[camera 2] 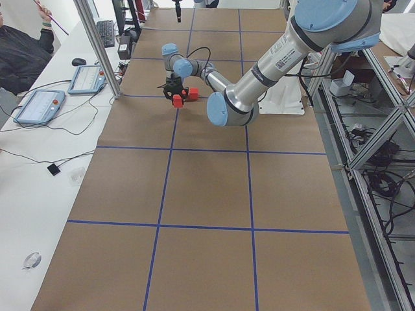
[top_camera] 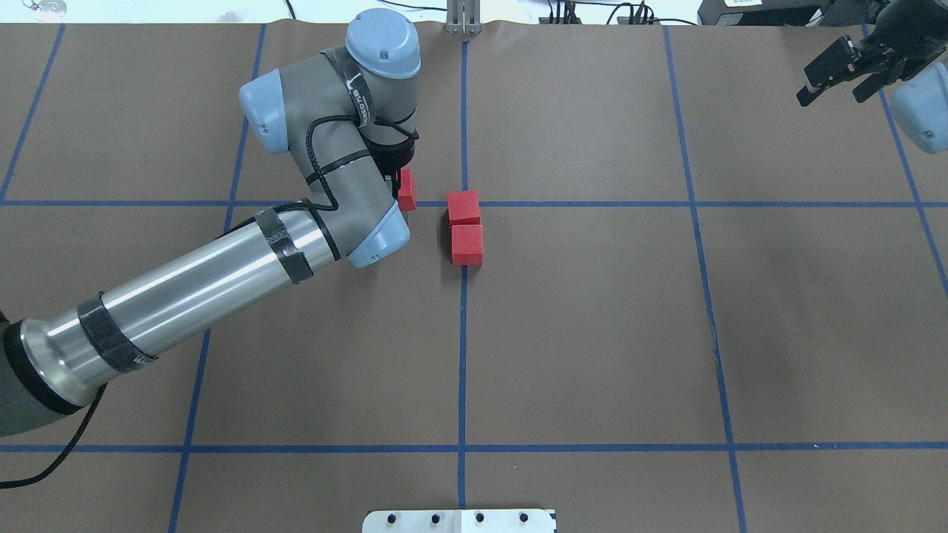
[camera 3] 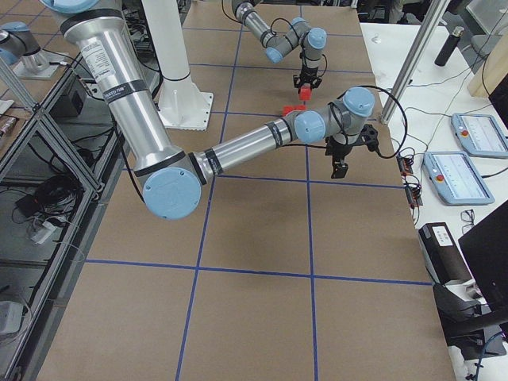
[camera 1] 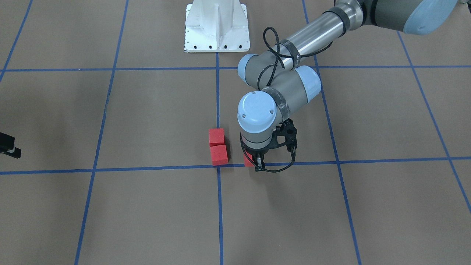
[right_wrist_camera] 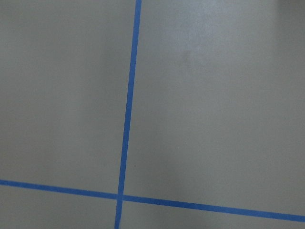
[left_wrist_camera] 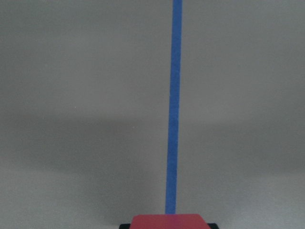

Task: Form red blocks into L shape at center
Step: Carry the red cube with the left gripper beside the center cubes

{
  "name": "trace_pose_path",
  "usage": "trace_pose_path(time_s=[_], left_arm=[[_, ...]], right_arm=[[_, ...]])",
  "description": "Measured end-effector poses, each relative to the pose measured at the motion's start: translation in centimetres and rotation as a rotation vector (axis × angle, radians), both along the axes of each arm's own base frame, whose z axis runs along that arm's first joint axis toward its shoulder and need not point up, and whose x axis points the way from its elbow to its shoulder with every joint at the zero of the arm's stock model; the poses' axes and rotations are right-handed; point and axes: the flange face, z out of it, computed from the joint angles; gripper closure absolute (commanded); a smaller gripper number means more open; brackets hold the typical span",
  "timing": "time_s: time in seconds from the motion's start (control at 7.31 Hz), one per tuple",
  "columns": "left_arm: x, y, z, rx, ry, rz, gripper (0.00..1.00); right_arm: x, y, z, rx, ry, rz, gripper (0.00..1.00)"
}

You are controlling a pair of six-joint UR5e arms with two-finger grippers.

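Two red blocks [top_camera: 464, 207] [top_camera: 466, 244] lie touching in a short column beside the center [top_camera: 464, 203], the nearer-to-robot one [camera 1: 216, 136] behind the other [camera 1: 219, 154] in the front-facing view. A third red block [top_camera: 406, 189] sits in my left gripper [top_camera: 398, 189], which is shut on it low over the horizontal tape line, about a block's width from the pair. The wrist view shows its top edge [left_wrist_camera: 167, 222] between the fingertips. I cannot tell whether it touches the paper. My right gripper [top_camera: 837, 70] hangs open and holds nothing, far off at the table's corner.
The white base plate [camera 1: 217, 25] stands on the robot's side of the center. The left arm's forearm [top_camera: 192, 296] slants across the left half of the table. A person [camera 2: 19, 52] and tablets [camera 2: 39, 107] are on a side bench.
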Motion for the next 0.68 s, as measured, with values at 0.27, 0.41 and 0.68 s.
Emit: trace_pose_path(time_s=[0.27,0.41,0.68], left_arm=[[0.30,-0.01,0.16,0.011,-0.004,0.000,1.00],[0.25,-0.12,0.17,0.020,-0.011,-0.007,1.00],[0.21,-0.25,-0.08,0.039,-0.015,-0.023,1.00]], right_arm=[[-0.03,0.05,-0.09,0.002,-0.001,-0.001,0.01],[-0.03,0.06,-0.11,0.002,-0.001,-0.001,0.01],[-0.03,0.07,-0.17,0.003,-0.002,-0.001,0.01]])
